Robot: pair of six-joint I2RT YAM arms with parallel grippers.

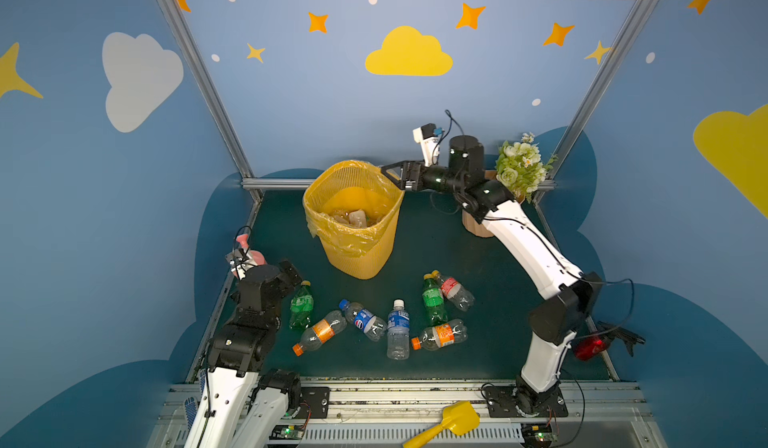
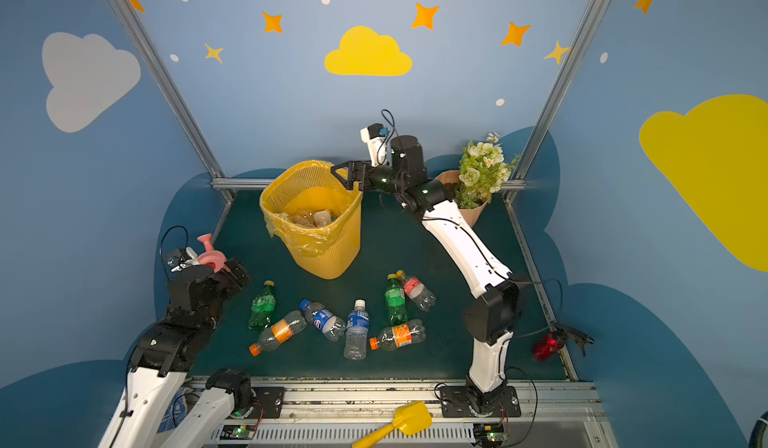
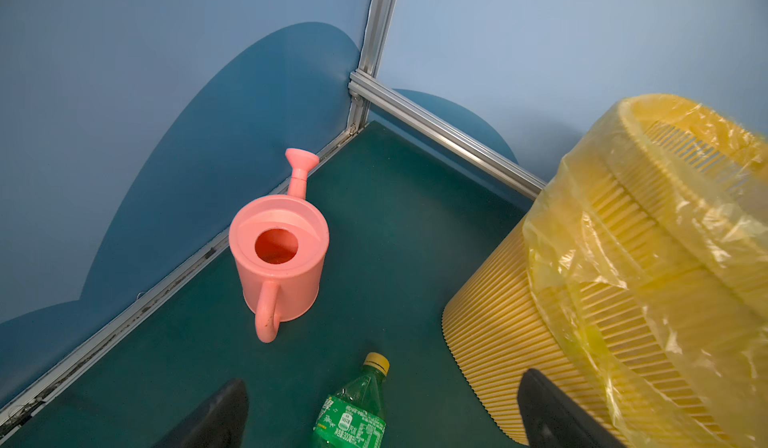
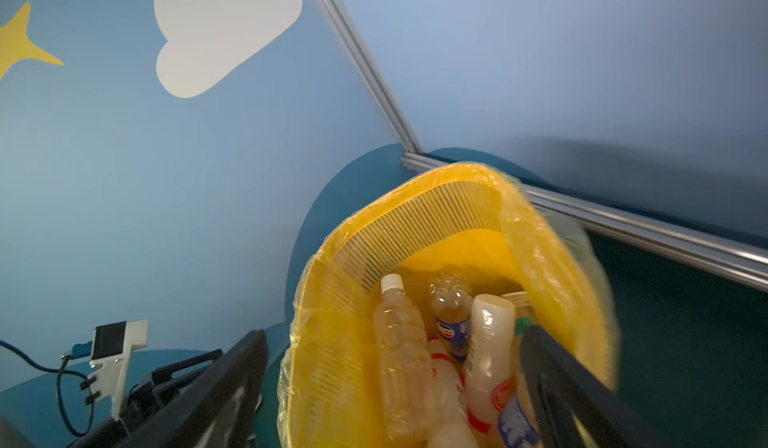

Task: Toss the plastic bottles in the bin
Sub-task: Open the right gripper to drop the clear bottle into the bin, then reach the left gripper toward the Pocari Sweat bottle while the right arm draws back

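The bin is a tall yellow ribbed basket lined with a yellow bag, standing at the back middle of the green mat. Several plastic bottles lie inside it. Several more lie on the mat in front, among them a green one, a blue-labelled one and an orange-labelled one. My right gripper hangs open and empty over the bin's right rim; in the right wrist view it looks down into the bin. My left gripper is open above the green bottle at the left.
A pink watering can stands by the left wall. A peach pot with white flowers sits at the back right, behind my right arm. A yellow shovel lies on the front rail and a red object at the right edge.
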